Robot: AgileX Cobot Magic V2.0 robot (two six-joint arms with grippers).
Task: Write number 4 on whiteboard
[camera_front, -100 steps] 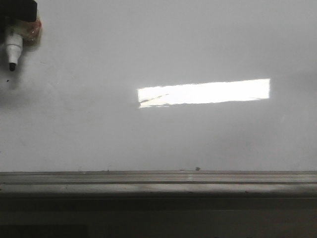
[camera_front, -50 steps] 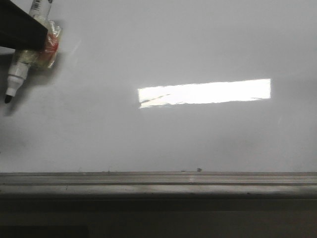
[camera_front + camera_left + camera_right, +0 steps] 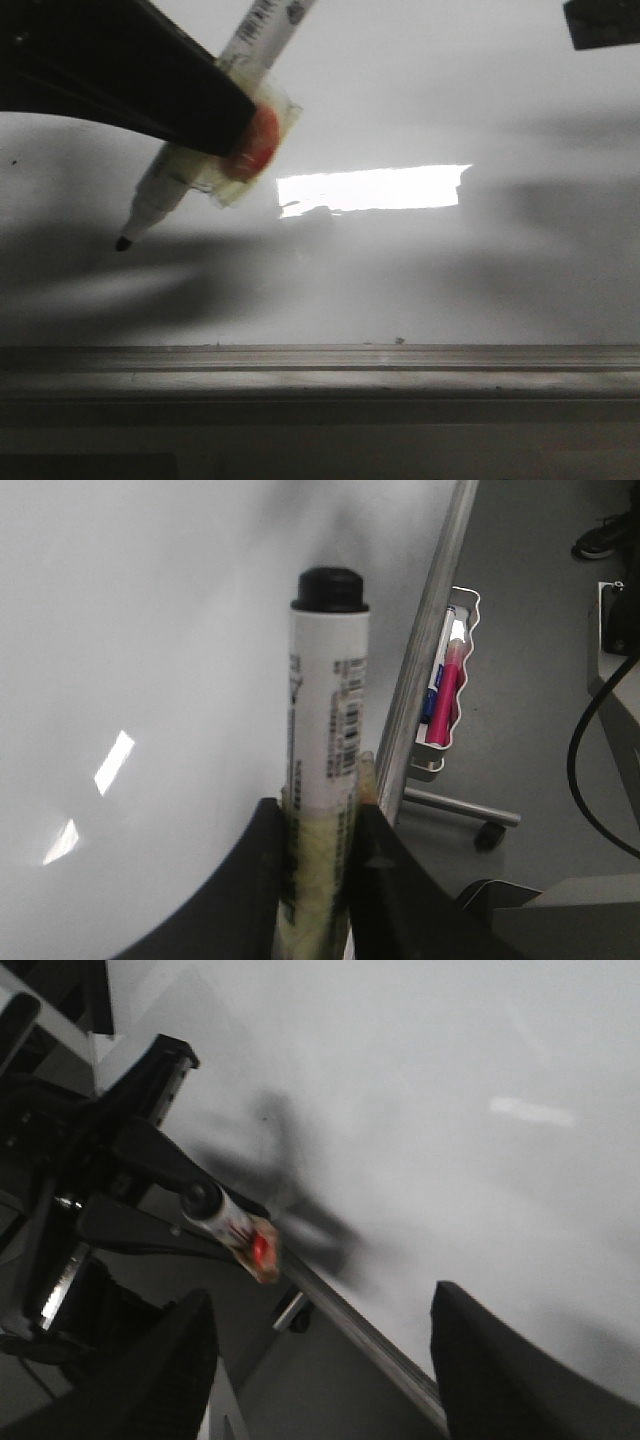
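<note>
The whiteboard [image 3: 420, 110] fills the front view, with a grey metal strip [image 3: 320, 362] along its lower edge. No number 4 shows on it. My left gripper [image 3: 235, 125] is shut on a white marker [image 3: 175, 195] wrapped in yellowish tape with a red spot; its black tip [image 3: 123, 243] points down-left in front of the board. I cannot tell whether the tip touches the board. In the left wrist view the marker [image 3: 328, 710] stands between my fingers [image 3: 395, 880]. My right gripper [image 3: 320, 1360] is open and empty; one finger corner shows at the front view's upper right [image 3: 603, 22].
A bright rectangular light reflection [image 3: 370, 190] lies on the board. A marker tray with a pink marker [image 3: 443, 695] hangs beyond the board's metal edge [image 3: 425, 650]. A black cable [image 3: 585, 750] and the board stand's wheel [image 3: 490, 833] are nearby.
My left gripper with the marker has moved right and down, farther into the front view, and the marker tilts more. The right finger has come into view at the upper right, shading the board.
</note>
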